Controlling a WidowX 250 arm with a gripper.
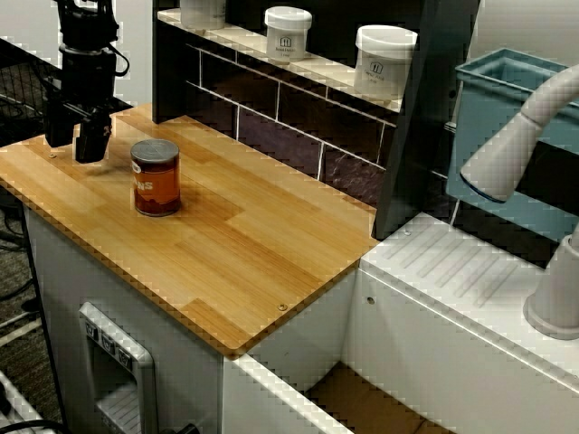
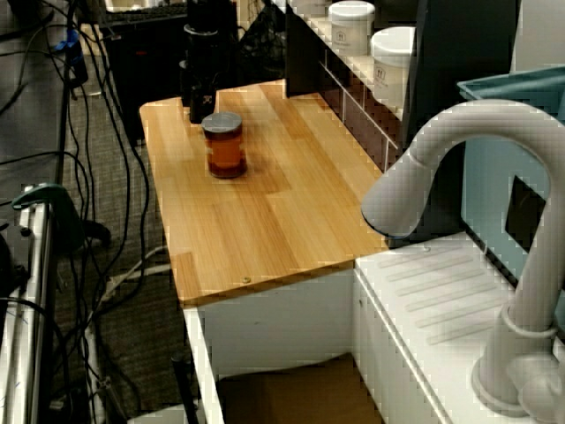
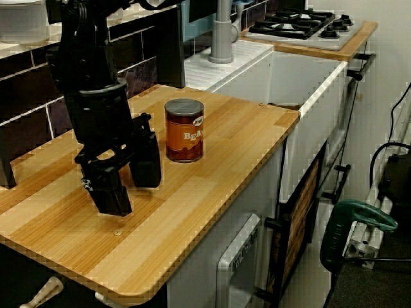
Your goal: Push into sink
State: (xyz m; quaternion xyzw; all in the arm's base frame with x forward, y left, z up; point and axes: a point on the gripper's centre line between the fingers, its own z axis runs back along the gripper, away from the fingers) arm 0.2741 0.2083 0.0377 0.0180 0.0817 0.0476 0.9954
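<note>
- Claw (image 1: 77, 136) sat at the far left of the table (image 1: 244, 253), fingers spread apart and empty, tips down near the wood surface. Side view showed the same: claw (image 3: 125, 176) released, both black fingers (image 3: 146, 160) apart, nothing between them.
- Can (image 1: 156, 177) stood upright on the table just right of the claw, close but not touching it. Orange label, grey lid. In the side view the can (image 3: 184, 130) was past the claw on the sink side; label text partly readable, "BEA...".
- Rest of the table to the right of the can was bare wood up to its edge.
- Dark tiled backsplash (image 1: 280, 117) ran along the back with a shelf carrying white jars (image 1: 288, 33).
- Sink (image 1: 470, 289) was to the right of the table, touching its edge: white unit, grooved draining top, basin (image 1: 362, 407) recessed at the front, brown bottom visible.
- Pale grey curved faucet (image 2: 459, 177) rose from the sink's back right, spout pointing back over the drainer.
- Teal tub (image 1: 507, 99) was behind the faucet, above the sink.
- Can was well apart from the sink, still on the table.
- Side view also showed a gas hob (image 3: 302, 25) beyond the sink.
</note>
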